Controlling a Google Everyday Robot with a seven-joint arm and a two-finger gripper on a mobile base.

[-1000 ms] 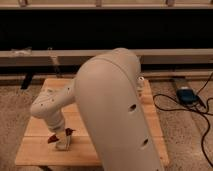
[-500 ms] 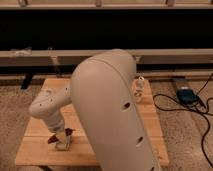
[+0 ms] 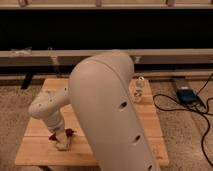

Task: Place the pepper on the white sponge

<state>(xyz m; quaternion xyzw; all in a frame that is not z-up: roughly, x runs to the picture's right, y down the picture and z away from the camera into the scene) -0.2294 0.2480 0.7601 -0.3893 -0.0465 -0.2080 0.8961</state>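
Wooden table (image 3: 37, 150) on speckled floor, dark wall behind; arm (image 3: 107, 115) fills the middle of the view.

Pepper (image 3: 69, 132): a small red bit at the gripper (image 3: 61, 140), low over the table's front-left, seemingly right at a pale block that may be the sponge (image 3: 62, 146); contact unclear. Whether the gripper clamps the pepper or has let go, cannot tell. Against the earlier views the arm has hardly moved; the gripper has barely shifted, so placing looks close, release unconfirmed. Small pale object (image 3: 139, 90) at back right. No readable writing.
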